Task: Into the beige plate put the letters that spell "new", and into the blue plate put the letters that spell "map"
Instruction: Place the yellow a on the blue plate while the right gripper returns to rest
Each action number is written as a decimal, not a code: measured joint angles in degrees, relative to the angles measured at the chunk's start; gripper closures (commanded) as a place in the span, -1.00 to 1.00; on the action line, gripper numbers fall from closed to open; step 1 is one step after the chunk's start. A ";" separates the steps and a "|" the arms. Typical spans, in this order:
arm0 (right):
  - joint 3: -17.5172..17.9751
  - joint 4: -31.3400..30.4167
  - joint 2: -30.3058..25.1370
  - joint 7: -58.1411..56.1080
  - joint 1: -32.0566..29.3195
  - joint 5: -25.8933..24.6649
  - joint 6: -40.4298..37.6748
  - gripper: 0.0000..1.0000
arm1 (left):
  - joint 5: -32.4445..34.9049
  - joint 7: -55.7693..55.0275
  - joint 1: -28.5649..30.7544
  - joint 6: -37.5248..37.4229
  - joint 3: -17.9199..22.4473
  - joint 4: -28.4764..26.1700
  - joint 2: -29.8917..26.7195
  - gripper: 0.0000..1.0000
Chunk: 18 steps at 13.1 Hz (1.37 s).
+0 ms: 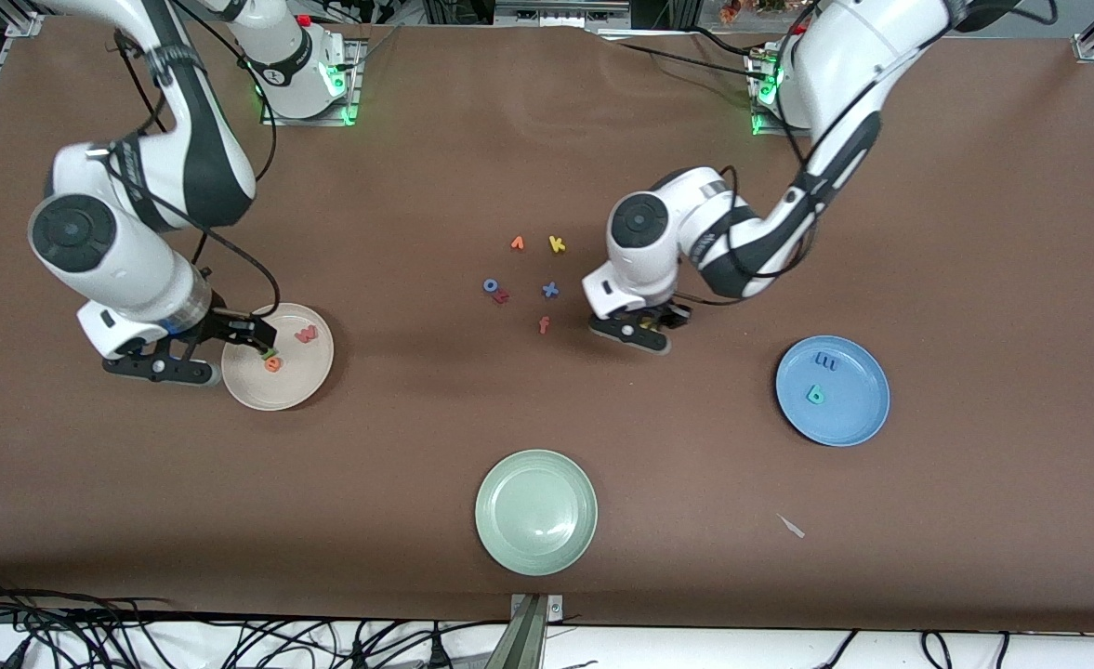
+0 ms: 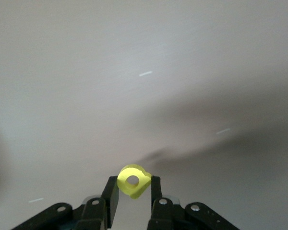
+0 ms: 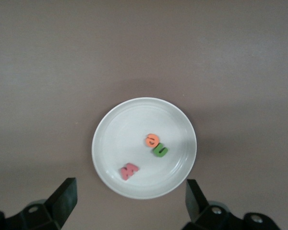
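A brown worktop (image 1: 547, 139) carries three plates. The beige plate (image 1: 247, 390) lies toward the right arm's end; the green n (image 1: 270, 353), the orange e (image 1: 273, 364) and the pinkish-red w (image 1: 306, 334) are seen inside it, the n and e touching, the w apart from them. The blue plate (image 1: 858, 409) lies toward the left arm's end and holds the blue m (image 1: 826, 360) and the teal p (image 1: 815, 395), set apart from each other. A pale green plate (image 1: 536, 511) sits between the two, nearer to the front camera.

Loose letters are scattered mid-worktop: an orange v (image 1: 517, 243), a yellow k (image 1: 557, 244), a blue o (image 1: 490, 285) touching a small red letter (image 1: 501, 296), a blue x (image 1: 550, 290) and an orange f (image 1: 544, 324). A pale scrap (image 1: 792, 527) lies near the front edge. Nothing is observed standing between either pincer and its plate.

The left pincer (image 1: 647, 327) is held over bare worktop just beside the loose letters, its arm bent at the elbow and wrist turned down. It is clamped on the yellow a (image 2: 133, 181), pinched between both fingers (image 2: 111, 194).

The right pincer (image 1: 263, 336) is poised over the beige plate's rim, wrist pointed down, its jaws spread wide and holding nothing.
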 measured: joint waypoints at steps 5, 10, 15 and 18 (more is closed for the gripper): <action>-3.59 8.14 -7.09 -12.06 -0.05 5.57 -16.59 -1.00 | 2.54 32.67 16.18 -5.31 0.66 -0.11 -2.77 0.90; -7.89 8.55 -8.78 -19.03 -0.48 6.24 -19.09 -1.00 | 6.00 44.15 27.66 5.27 0.86 -1.39 -0.73 -0.99; -8.14 9.18 -8.77 -19.39 -0.16 6.20 -20.60 -1.00 | 5.30 44.53 28.49 7.25 -0.64 1.45 0.53 -1.00; -9.88 9.41 -8.77 -21.96 -0.26 6.20 -21.34 -1.00 | -5.18 44.46 28.43 -6.74 -4.12 8.16 -3.40 -1.00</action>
